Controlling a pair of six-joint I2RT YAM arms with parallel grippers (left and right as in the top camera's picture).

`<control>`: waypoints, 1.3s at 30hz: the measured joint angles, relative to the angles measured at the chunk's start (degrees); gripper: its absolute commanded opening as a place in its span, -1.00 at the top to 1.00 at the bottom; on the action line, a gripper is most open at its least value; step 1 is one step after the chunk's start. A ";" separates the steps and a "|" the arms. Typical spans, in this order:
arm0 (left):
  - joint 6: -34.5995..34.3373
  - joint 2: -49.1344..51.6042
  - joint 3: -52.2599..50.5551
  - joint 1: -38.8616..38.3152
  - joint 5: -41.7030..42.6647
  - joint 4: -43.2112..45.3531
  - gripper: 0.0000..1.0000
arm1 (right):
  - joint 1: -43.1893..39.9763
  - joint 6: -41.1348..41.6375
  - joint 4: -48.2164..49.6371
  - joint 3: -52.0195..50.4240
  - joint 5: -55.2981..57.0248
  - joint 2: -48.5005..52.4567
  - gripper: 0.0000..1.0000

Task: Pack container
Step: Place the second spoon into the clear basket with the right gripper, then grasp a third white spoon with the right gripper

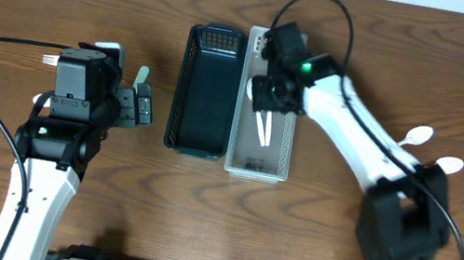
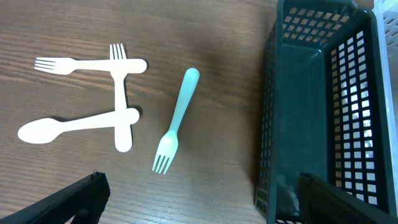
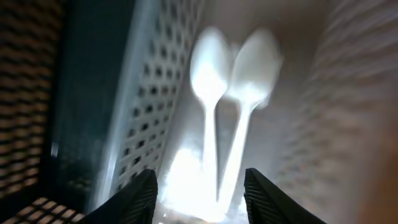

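The overhead camera looks straight down on the bench (image 1: 197,228), far enough off to take in both arms. The left wrist camera looks steeply down from mid height, with the left fingers (image 2: 74,196) at its lower edge and the dark basket (image 2: 292,112) at its right. The right wrist camera looks down close into the white basket (image 3: 155,99) from above and is blurred, with the right fingers (image 3: 134,199) low in frame. All three views share the dark basket.

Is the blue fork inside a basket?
No, the blue fork lies on the table, outside the dark basket.
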 measured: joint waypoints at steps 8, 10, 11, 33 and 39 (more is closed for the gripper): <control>0.00 0.00 0.00 0.00 0.00 -0.02 -0.96 | -15.72 0.09 -9.55 3.65 10.84 -15.17 0.02; 0.00 0.00 0.00 0.00 0.00 -0.02 -0.96 | -21.11 3.52 -13.00 2.82 12.79 -14.95 -0.11; 0.00 0.00 0.00 0.00 0.00 -0.02 -0.96 | -23.76 5.73 -14.36 1.60 13.20 -14.12 -0.11; 0.00 0.00 0.00 0.00 0.00 -0.02 -0.96 | -38.84 27.41 7.08 -24.13 5.81 -6.60 0.06; 0.00 0.00 0.00 0.00 0.00 0.00 -0.96 | -38.84 29.05 12.76 -25.27 5.60 -6.58 0.10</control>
